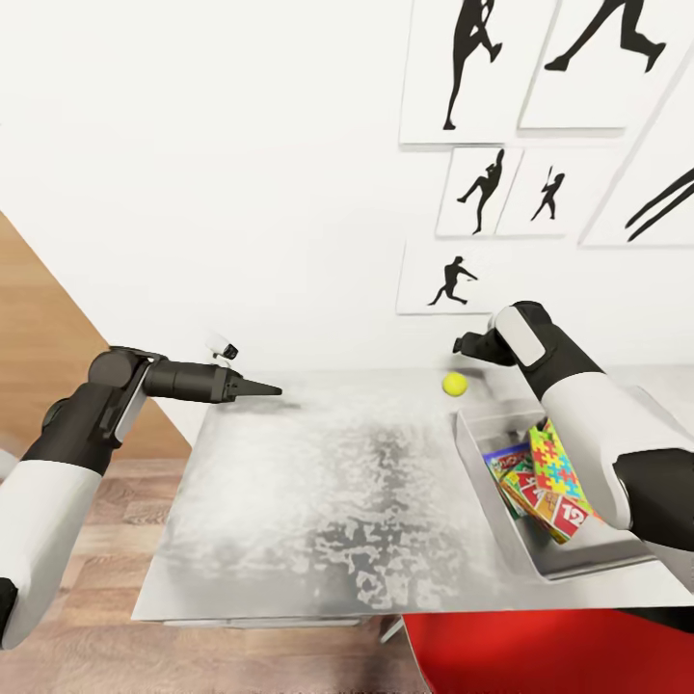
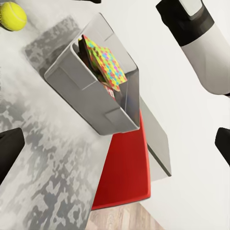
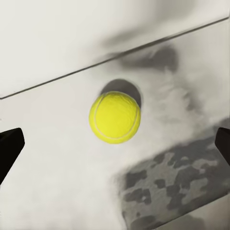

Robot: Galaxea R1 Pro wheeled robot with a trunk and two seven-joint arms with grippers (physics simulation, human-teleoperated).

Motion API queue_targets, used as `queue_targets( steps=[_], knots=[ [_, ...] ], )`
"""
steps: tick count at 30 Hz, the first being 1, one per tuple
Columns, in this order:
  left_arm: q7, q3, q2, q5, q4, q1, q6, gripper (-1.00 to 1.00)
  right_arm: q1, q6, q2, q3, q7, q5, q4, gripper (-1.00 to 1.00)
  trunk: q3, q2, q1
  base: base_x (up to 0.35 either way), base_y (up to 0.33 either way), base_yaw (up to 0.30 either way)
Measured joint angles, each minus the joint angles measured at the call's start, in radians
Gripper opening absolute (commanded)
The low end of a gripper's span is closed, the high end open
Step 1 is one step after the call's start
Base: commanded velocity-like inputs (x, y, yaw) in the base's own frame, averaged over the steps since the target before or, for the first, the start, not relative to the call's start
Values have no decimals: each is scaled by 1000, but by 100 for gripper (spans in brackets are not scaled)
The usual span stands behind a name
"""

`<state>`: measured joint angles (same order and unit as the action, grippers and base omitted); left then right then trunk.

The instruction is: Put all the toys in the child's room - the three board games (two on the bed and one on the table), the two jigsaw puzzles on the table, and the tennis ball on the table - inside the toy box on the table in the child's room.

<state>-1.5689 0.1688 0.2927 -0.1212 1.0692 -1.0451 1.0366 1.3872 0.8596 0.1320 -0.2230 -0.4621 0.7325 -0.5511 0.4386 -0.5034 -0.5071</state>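
Table [image 1: 318,501], seen from its near edge, with the ball [image 1: 455,384] as landmark. The ball rests on the table close to the wall, just beyond the far end of the toy box [image 1: 482,453]; it is the one toy lying outside the box. In the box, a jigsaw puzzle [image 1: 557,465] leans over at least two board games [image 1: 525,487]; how many flat toys lie under them cannot be told.

Right gripper [image 1: 472,345]: poised just above and slightly behind the ball, nothing between its fingers. In the right wrist view the ball [image 3: 115,117] sits midway between the two dark fingertips [image 3: 9,146], which stand wide apart and well clear of it. The ball being round, no axis governs the grasp; the move ahead is judged to be a straight descent along the fingers, then a short carry from the ball to the box.

Left gripper [image 1: 265,389]: well to the side of the ball, over bare table, fingers drawn to a point in the head view, though its own wrist view shows fingertips [image 2: 9,148] apart at the frame edges; state uncertain. The right arm is far nearer.
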Motion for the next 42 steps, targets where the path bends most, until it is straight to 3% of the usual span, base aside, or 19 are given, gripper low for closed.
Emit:
queue_targets(
  steps=[8,32,42],
  knots=[
    [0,0,1,0,0,0,0,100,0,-33,-2,-3,9,1,0,100,13,0,0,0,0,0],
    [0,-11,4,-5,1,-1,0,100,0,-36,-3,-1,12,0,0,100,52,0,0,0,0,0],
    [1,-32,2,-7,5,-62,0,100,0,-36,-4,-1,11,-1,0,100,69,0,0,0,0,0]
  ],
)
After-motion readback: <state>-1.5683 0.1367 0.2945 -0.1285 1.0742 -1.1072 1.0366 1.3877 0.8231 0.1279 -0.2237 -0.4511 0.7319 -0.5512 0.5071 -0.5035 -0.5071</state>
